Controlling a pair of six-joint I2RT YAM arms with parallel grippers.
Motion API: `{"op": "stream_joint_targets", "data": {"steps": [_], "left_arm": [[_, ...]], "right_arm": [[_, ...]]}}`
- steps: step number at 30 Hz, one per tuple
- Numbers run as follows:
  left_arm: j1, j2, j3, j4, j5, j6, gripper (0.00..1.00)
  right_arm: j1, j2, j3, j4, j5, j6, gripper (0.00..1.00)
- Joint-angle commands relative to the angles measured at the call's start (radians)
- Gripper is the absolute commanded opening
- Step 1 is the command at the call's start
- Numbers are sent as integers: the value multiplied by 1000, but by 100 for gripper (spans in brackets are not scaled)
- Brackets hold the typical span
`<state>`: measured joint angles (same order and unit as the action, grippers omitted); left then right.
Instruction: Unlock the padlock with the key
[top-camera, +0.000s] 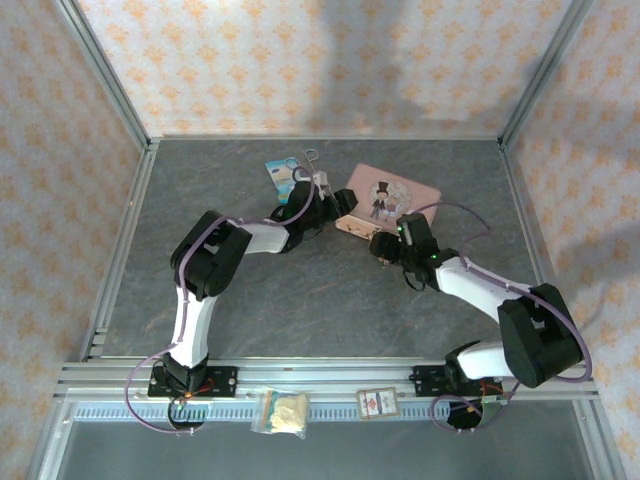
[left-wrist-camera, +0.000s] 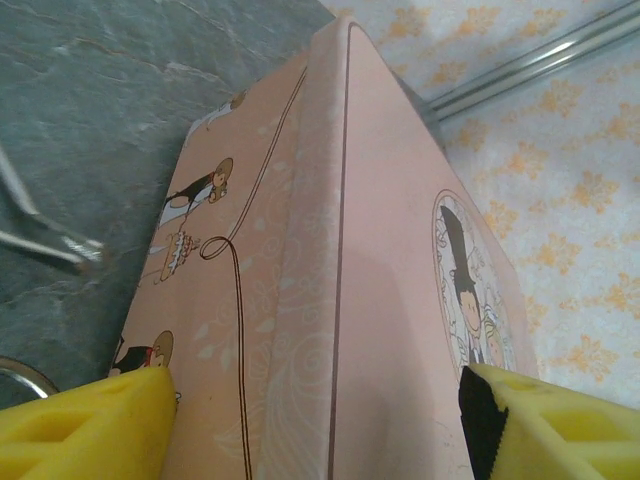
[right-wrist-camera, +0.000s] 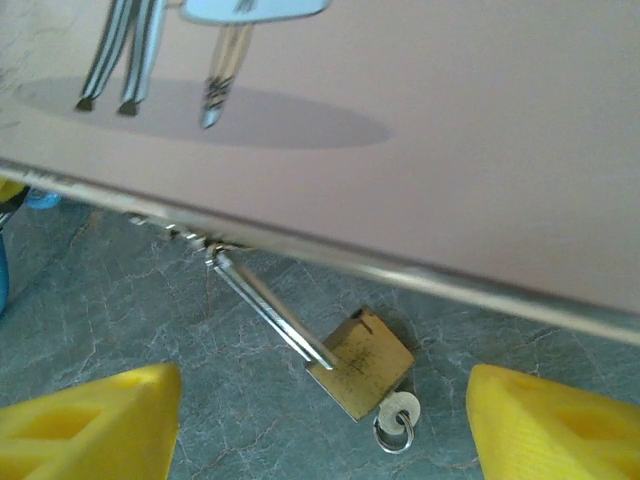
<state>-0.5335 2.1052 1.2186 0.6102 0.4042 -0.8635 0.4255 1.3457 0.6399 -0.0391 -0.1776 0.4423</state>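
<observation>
The right end effector (right-wrist-camera: 322, 425) is hovering low over the grey stone-patterned worktop (right-wrist-camera: 110, 320) with its yellow fingers (right-wrist-camera: 90, 425) spread wide and gripping nothing. The tiny brass-yellow padlock (right-wrist-camera: 362, 360) is lying flat on the worktop straight ahead of them, a little right of centre. Its thin silver shackle (right-wrist-camera: 270, 300) is running up and left to the catch on the pink rectangular cartoon tin (right-wrist-camera: 430, 140). A small silver key on a ring (right-wrist-camera: 398, 418) is sticking out of the lock's near end, pointing back at the right arm, which is plainly the nearer one. The lock's long axis is slanting from catch to key, so any grasp looks bound to come in along that line. The left end effector (left-wrist-camera: 318, 425) is straddling the tin; whether it is pressing on it cannot be told.
</observation>
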Motion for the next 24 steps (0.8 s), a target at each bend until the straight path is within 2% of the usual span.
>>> {"op": "stream_joint_targets", "data": {"steps": [1,6,13,16,24], "left_arm": [[-30,-1,66,33,36,-8,73],[-48,12,77,105,45,-58,73],[-52,23,72,115,45,-72,72],[-40,-4,49,99,26,-56,72],[14,-156,-57,30,-35,32,73]], "right_arm": [[18,18,36,-39,59,-37,74],[31,74,74,-80,107,-62,70],[68,164,130,-156,212,-90,61],[105,216,161,-195,275,-75,56],[154,349,245,-283,433,-25,51]]}}
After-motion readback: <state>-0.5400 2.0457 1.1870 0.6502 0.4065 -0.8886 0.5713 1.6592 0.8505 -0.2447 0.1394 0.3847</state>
